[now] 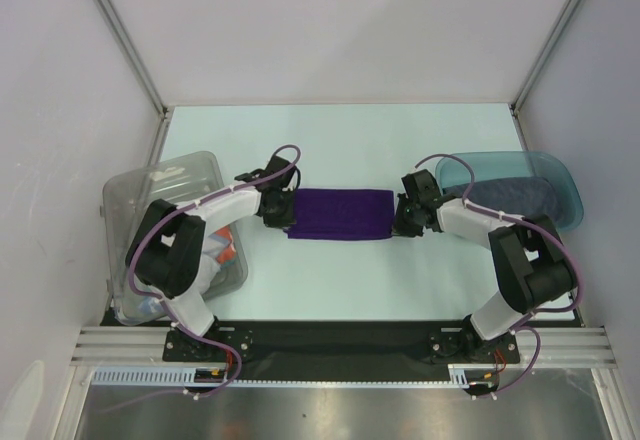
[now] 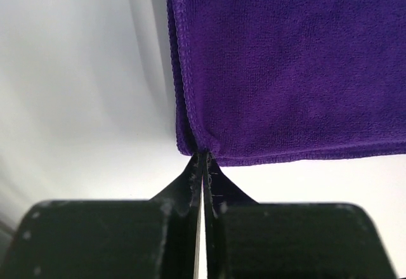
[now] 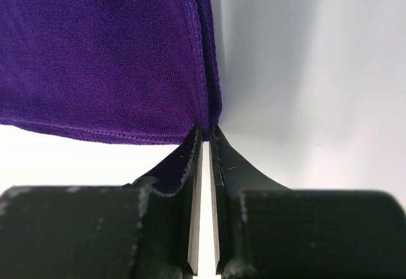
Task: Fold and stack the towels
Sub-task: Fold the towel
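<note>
Top external view: nearest, on the left side of the white table (image 1: 340,140), a clear bin (image 1: 170,185) is seen. Some bin towels (image 1: 226,248), orange and light blue, can be made out through its wall.

A bit farther in, at the middle of the table, the purple towel (image 1: 341,214) is found. Its long side is laid from left to right, so one short end is pointed at each arm. It is shaped like a neat rectangle and looks flat and straight. Its left end is pinched by the left fingers (image 1: 284,212) and its right end by the right fingers (image 1: 401,216).

In the left wrist view, the left fingers (image 2: 193,181) are shut almost all the way, with only a thin crack left between them. A corner of the purple towel (image 2: 292,70) is nipped at their tips. In the right wrist view, the right fingers (image 3: 193,155) are shut just as tightly on a corner of the purple towel (image 3: 95,51).

The cloth is deep purple, soft and fuzzy, with a stitched hem. More than one layer is shown at its edge, so it is folded. Whether it is lifted off the table cannot be told.

Slightly farther back, on the right, a dark grey towel (image 1: 515,198) is held in a teal tray (image 1: 565,175).
</note>
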{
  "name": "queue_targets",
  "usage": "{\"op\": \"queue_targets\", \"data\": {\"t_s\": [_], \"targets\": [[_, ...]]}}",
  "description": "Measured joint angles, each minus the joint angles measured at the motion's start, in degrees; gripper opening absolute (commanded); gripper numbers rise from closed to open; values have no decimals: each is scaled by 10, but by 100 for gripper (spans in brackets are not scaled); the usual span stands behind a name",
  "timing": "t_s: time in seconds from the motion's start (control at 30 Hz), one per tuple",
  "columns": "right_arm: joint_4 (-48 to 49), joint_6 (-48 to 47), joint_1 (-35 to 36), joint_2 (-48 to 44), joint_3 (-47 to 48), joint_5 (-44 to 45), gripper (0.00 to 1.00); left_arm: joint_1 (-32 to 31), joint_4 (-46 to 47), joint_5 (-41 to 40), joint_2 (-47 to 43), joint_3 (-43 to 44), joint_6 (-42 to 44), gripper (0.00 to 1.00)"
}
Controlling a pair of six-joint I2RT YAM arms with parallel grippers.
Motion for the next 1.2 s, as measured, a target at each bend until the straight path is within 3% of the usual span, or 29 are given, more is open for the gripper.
{"op": "queue_targets", "data": {"t_s": [0.2,0.57,0.63,0.67,0.77,0.9,1.1,1.2], "targets": [[-9,-3,0,-10,0,7,0,0,-7,0,0,1,1,0],[-24,-9,-9,-21,2,20,0,0,-30,-4,-34,0,2,0],[-24,-9,-10,-23,1,19,11,0,-25,0,-34,-8,2,0],[-25,-10,-10,-24,1,20,22,0,-23,2,-34,-13,2,0],[-30,-12,-10,-27,1,22,30,0,-23,5,-34,-24,2,0],[-36,-13,-11,-40,1,26,30,0,-16,7,-34,-24,2,26],[-36,-12,-11,-50,1,30,29,0,-9,14,-35,-24,-4,41],[-31,-12,-11,-48,1,30,30,0,-2,15,-37,-24,-7,41]]}}
